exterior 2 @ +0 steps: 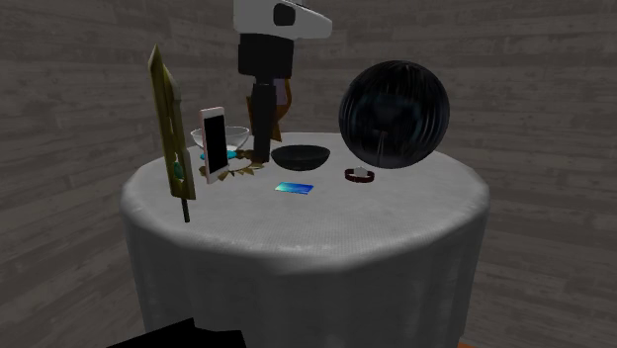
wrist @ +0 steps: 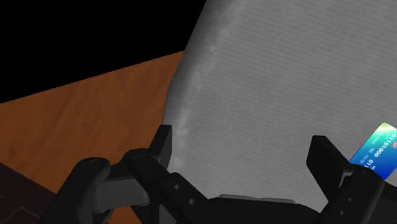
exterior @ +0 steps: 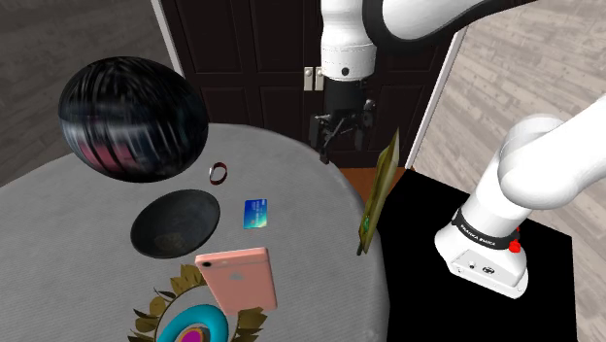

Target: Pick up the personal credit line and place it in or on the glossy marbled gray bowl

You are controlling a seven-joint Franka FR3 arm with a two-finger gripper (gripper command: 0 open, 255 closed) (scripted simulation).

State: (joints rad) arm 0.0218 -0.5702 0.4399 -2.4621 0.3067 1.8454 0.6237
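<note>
A small blue credit card [exterior: 255, 213] lies flat on the grey-clothed round table [exterior: 87, 204], just beside a dark glossy bowl [exterior: 175, 223] that stands upright with nothing in it. In the second exterior view the card [exterior 2: 295, 188] lies in front of the bowl [exterior 2: 301, 156]. My black gripper [exterior: 342, 134] hangs open above the table's edge, well apart from the card and holding nothing. In the wrist view the gripper [wrist: 245, 162] has its fingers [wrist: 327, 159] spread wide, and the card [wrist: 380, 151] sits beyond the outer side of one finger.
A big dark sphere [exterior: 133, 117] looms behind the bowl. A small ring [exterior: 218, 174] lies near it. A pink phone [exterior: 238, 279] stands upright by a teal ornate dish [exterior: 199, 325]. A tall green-gold blade [exterior: 379, 189] stands at the table's edge near the stand.
</note>
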